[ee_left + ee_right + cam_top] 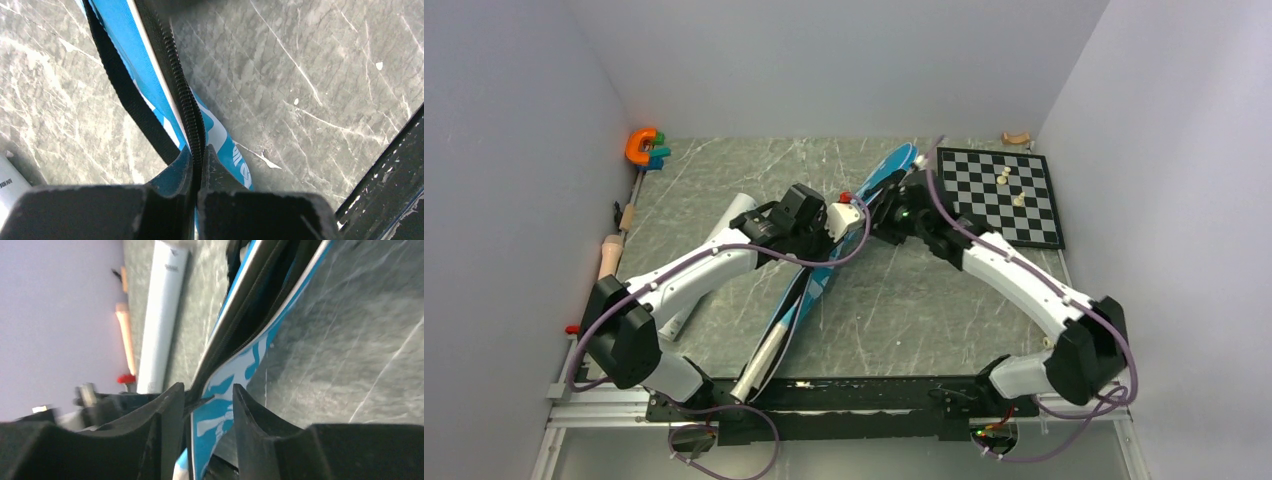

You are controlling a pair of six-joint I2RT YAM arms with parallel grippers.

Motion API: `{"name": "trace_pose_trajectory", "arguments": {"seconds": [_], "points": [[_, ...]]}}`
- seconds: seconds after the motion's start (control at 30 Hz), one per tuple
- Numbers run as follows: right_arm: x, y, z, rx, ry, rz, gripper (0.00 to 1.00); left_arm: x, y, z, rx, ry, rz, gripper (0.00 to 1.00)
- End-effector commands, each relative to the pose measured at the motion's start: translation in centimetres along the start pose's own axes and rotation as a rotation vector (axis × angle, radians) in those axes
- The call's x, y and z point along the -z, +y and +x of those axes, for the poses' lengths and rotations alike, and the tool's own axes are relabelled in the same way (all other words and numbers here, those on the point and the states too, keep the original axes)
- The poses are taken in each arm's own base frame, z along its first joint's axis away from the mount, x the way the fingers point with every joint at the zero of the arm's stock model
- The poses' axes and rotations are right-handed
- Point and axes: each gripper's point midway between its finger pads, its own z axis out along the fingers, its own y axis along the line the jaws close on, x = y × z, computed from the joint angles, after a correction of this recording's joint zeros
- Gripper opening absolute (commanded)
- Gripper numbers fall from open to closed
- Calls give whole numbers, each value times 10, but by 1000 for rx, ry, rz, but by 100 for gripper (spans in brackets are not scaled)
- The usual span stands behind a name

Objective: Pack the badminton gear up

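The blue "SPORT" bag (824,270) lies diagonally across the middle of the table. A pale racket handle (759,370) sticks out of its near end. My left gripper (849,218) is shut on the bag's black zipper edge (185,95), and the black strap (125,95) runs beside it. My right gripper (886,215) is open, its fingers (167,405) on either side of the bag's blue-and-white edge (220,395) without squeezing it. The long white tube (736,212) lies left of the bag, partly under my left arm. No shuttlecocks show.
A black-and-white chessboard (999,195) with a few pieces lies at the back right. An orange C-shaped toy (642,147) sits in the back left corner. Wooden pieces (610,255) lie along the left wall. Grey walls close in three sides.
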Motion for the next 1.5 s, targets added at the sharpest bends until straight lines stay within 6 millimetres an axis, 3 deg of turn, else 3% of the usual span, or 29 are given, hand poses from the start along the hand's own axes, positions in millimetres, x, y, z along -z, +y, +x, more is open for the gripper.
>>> {"name": "trace_pose_trajectory", "arguments": {"seconds": [0.0,0.13,0.3,0.53,0.67,0.83,1.13,1.47], "points": [[52,18,-51,11,-146,-121,45,17,-1,-9,-50,-30,-3,0],[67,-8,-83,-1,-194,-107,47,24,-6,-15,-71,-41,29,0],[67,-17,-104,35,-161,-148,47,29,-7,-14,-84,-46,35,0],[43,-29,-101,132,-69,-180,45,34,-14,-15,-102,-45,85,0],[36,-27,-100,207,-46,-232,50,37,-18,-16,-114,-47,124,0],[36,-21,-99,229,-44,-307,52,40,-21,-14,-122,-36,166,0],[30,-30,-92,182,-17,-329,33,42,-20,-13,-120,-31,170,0],[45,-41,-85,177,-34,-288,42,45,-14,-15,-101,-38,155,0]]}}
